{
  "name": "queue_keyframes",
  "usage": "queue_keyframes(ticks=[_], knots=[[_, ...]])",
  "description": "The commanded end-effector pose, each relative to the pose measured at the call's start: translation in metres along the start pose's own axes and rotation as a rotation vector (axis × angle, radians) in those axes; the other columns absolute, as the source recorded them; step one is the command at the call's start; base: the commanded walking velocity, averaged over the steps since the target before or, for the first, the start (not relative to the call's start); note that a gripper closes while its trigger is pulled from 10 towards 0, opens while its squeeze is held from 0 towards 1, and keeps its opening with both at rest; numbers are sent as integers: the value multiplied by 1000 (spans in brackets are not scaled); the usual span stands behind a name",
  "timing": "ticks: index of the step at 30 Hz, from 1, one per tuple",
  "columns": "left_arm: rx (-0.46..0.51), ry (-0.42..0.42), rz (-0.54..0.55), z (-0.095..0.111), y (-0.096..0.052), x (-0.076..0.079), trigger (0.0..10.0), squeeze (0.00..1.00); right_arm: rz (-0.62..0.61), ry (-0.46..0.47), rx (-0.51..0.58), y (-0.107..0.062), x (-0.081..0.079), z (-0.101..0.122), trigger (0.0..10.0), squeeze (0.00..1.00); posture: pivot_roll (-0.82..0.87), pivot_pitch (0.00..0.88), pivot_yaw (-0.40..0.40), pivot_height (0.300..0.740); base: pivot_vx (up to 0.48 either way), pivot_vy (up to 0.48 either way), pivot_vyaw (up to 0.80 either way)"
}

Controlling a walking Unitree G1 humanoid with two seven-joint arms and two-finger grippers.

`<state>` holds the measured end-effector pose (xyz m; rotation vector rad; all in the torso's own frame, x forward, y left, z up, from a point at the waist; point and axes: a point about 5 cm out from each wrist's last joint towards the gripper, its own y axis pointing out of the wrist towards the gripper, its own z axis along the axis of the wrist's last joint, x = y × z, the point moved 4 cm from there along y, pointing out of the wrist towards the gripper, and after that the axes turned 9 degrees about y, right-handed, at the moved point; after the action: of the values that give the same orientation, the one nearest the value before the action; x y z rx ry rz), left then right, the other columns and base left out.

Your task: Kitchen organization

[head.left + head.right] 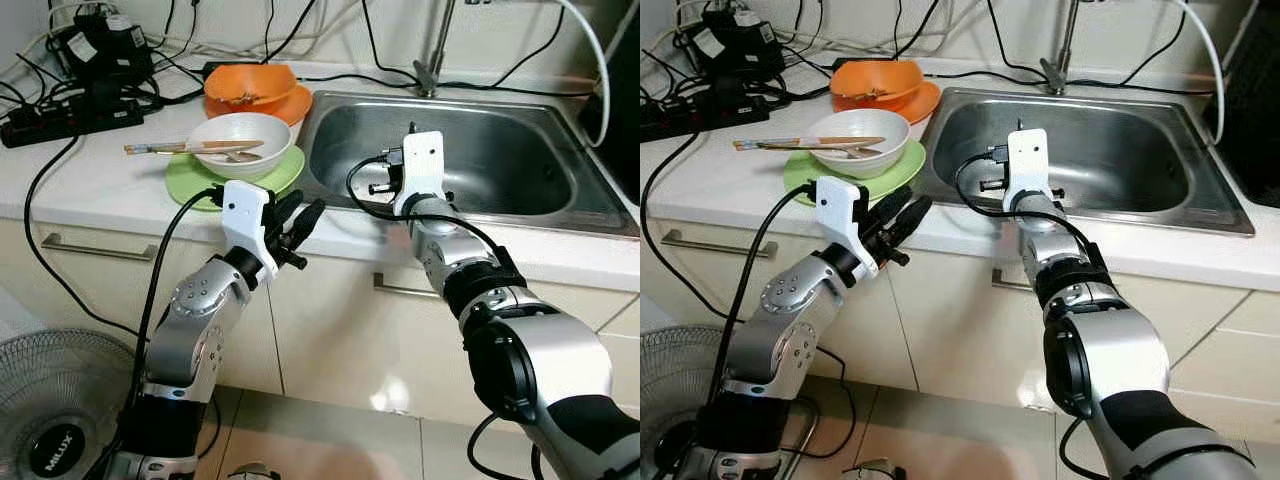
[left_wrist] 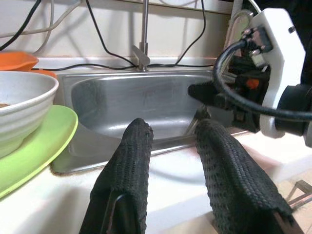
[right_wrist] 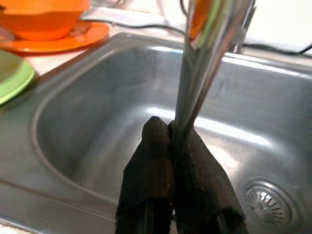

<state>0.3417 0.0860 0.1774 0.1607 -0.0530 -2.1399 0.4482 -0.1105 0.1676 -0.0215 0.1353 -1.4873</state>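
Note:
A white bowl (image 1: 240, 142) with chopsticks (image 1: 165, 148) across it sits on a green plate (image 1: 190, 180), left of the steel sink (image 1: 480, 160). Behind them an orange bowl (image 1: 250, 85) rests on an orange plate (image 1: 290, 105). My left gripper (image 1: 305, 205) is open and holds nothing. It hovers at the counter's front edge, just right of the green plate (image 2: 34, 146). My right gripper (image 3: 168, 127) is over the sink's front left part, shut on a shiny metal utensil handle (image 3: 200, 63) that stands upright. In the eye views the right wrist's white mount (image 1: 420, 165) hides the fingers.
The faucet (image 1: 430, 60) rises behind the sink, and the drain (image 3: 265, 204) lies in the basin. A power strip with tangled cables (image 1: 60, 115) covers the counter's back left. A floor fan (image 1: 50, 420) stands low on the left, before the cabinet with its drawer handle (image 1: 95, 248).

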Motion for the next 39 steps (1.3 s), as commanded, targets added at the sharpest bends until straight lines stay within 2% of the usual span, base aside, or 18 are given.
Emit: queue_keyframes(ticks=[1, 15, 39], knots=[[5, -4, 3, 1, 0, -2, 10000, 0, 16, 12, -18, 1, -5, -1, 10000, 0, 226, 30, 17, 740, 0, 0, 0], [9, -7, 8, 1, 0, -2, 10000, 0, 16, 11, -22, 0, -5, -3, 10000, 0, 225, 32, 16, 740, 0, 0, 0], [16, -4, 3, 1, 0, -2, 10000, 0, 5, 13, -24, 0, -2, -5, 10000, 0, 219, 31, 23, 740, 274, 0, 0]])
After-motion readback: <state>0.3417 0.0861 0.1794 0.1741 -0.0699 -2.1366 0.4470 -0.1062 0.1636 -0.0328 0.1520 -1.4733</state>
